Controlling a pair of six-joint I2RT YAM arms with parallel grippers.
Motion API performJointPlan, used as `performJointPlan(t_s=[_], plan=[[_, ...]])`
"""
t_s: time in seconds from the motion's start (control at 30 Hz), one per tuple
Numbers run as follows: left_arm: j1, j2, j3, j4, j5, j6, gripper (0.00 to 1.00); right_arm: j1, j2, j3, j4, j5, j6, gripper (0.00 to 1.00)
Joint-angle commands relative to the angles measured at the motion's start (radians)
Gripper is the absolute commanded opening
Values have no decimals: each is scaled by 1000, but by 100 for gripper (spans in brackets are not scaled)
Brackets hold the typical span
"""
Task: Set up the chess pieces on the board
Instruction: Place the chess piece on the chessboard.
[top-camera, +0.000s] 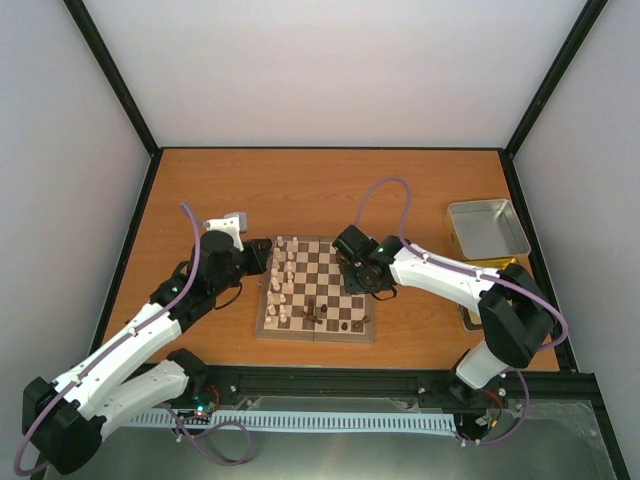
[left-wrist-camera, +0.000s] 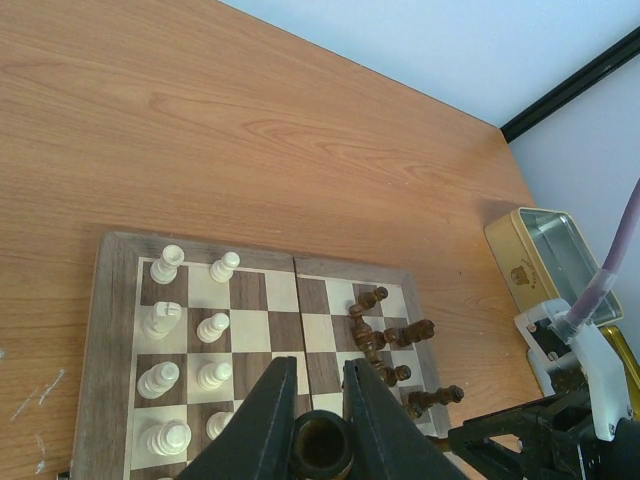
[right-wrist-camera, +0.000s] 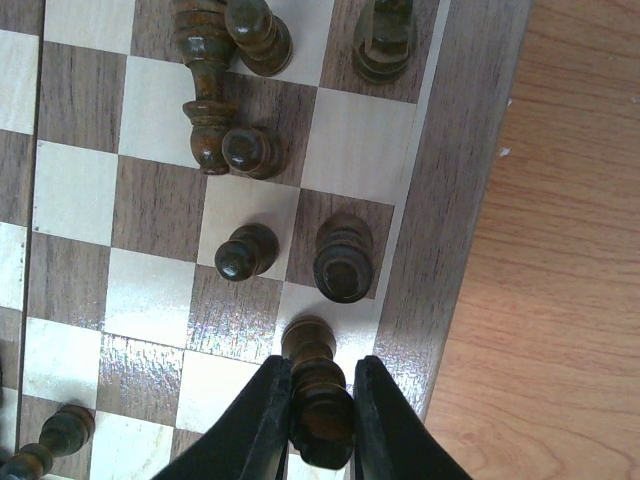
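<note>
The chessboard (top-camera: 330, 272) lies mid-table between the arms. Cream chessmen (left-wrist-camera: 165, 320) stand in two rows on its left side. Several dark brown chess pieces (left-wrist-camera: 382, 335) stand or lie jumbled on its right side, near the front (top-camera: 318, 312). My right gripper (right-wrist-camera: 322, 365) is shut on a dark brown piece (right-wrist-camera: 322, 405) that stands on a cream square in the board's edge row, next to a dark rook (right-wrist-camera: 343, 258) and a pawn (right-wrist-camera: 245, 252). My left gripper (left-wrist-camera: 318, 365) hovers over the board (left-wrist-camera: 265, 290) and is shut on a round dark brown piece (left-wrist-camera: 320, 447) deep between its fingers.
An open metal tin (top-camera: 487, 228) stands on the table at the right, also seen in the left wrist view (left-wrist-camera: 560, 255). The right arm (top-camera: 450, 278) reaches across from the right. Black frame posts and white walls bound the table (top-camera: 330, 190).
</note>
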Motion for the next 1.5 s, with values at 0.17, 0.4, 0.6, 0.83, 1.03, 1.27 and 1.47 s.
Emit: performJointPlan(t_s=[0.17,0.4,0.6,0.83,1.03,1.27,1.47], plan=[[8,1,1,20,-7,18,1,11,12,22,-39,33,-19,17],[8,8,5,21,-8,19,1,14,15,36,-44,39,-26,17],[8,11,8,25,-7,21,1,17,15,43,-45,32,-31,21],[8,16,15,26,-2,23,1,17,12,50,-35,13,-39,25],[8,18,16,26,1,23,1,17,12,45,-33,14,-40,26],[8,20,15,25,6,20,1,18,5,43,-31,13,-42,26],[8,23,18,25,9,19,1,18,-6,41,-47,26,-37,26]])
